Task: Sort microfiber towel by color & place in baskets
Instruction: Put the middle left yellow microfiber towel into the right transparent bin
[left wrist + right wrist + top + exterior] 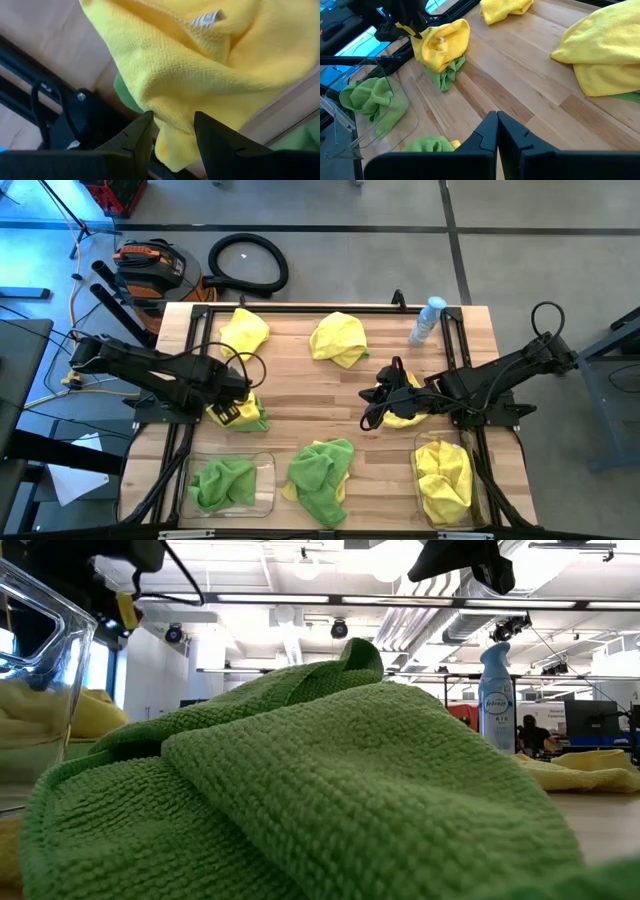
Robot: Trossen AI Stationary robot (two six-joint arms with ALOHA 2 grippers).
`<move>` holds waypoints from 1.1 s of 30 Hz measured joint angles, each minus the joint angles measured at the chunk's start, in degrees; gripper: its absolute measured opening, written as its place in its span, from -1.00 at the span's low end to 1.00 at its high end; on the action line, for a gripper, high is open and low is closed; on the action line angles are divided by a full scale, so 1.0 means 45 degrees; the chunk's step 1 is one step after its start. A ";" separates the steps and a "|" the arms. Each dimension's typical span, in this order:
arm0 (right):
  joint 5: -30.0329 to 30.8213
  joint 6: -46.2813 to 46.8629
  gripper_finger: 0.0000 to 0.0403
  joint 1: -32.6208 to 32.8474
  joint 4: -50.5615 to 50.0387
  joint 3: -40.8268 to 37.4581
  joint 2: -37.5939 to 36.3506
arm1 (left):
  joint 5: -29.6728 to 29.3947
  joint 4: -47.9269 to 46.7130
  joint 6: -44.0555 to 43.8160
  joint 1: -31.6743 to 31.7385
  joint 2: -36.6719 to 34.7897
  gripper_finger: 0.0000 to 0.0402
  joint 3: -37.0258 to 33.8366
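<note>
Left wrist view | left tool (172, 131) part open around yellow towel (200, 65) | right tool (497, 131) together

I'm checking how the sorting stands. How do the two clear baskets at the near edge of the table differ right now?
The left basket holds a lime green towel; the right basket holds a bright yellow towel. The left basket sits below the left gripper, which has a yellow cloth between its fingers; the right basket sits below the shut, empty right gripper. Both are clear rectangular bins.
</note>
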 joint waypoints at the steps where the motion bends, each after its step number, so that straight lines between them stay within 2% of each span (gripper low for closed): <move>1: 0.0000 0.0000 -1.00 0.0000 0.0000 0.0000 0.0000 | -0.0007 -0.0005 -0.0098 0.0000 0.0000 -0.35 -0.0073; 4: 0.0000 0.0000 -1.00 0.0000 0.0000 0.0000 0.0000 | 0.0015 0.0116 -0.0574 0.0000 0.0000 -0.35 -0.0320; 8: 0.0000 0.0000 -1.00 0.0000 -0.0005 0.0000 0.0000 | 0.0800 0.0552 -0.0912 -0.0037 0.0000 -0.35 -0.0685; 13: 0.0005 -0.0138 -1.00 0.0000 -0.0009 0.0000 0.0001 | 0.0693 0.0754 -0.0939 -0.0048 0.0035 -0.39 -0.0877; 16: 0.0092 -0.0565 -1.00 0.0000 -0.0010 0.0000 0.0005 | 0.0688 0.0758 -0.1135 -0.0034 0.0039 -0.57 -0.0882; 19: 0.0092 -0.0764 -1.00 0.0000 -0.0010 0.0000 0.0005 | 0.0688 0.0763 -0.1256 -0.0034 0.0039 -0.88 -0.0882; 21: 0.0092 -0.0767 -1.00 0.0000 -0.0010 0.0000 0.0010 | 0.0675 0.0724 -0.1409 -0.0034 0.0039 -0.95 -0.0813; 27: 0.0092 -0.0757 -1.00 0.0000 -0.0005 0.0000 0.0010 | 0.0055 0.0369 -0.1142 -0.0034 -0.0013 -0.99 0.0467; 33: 0.0083 -0.1007 -1.00 0.0000 0.0011 0.0000 0.0010 | -0.1340 -0.0542 -0.0586 -0.0034 -0.0024 -0.99 0.3236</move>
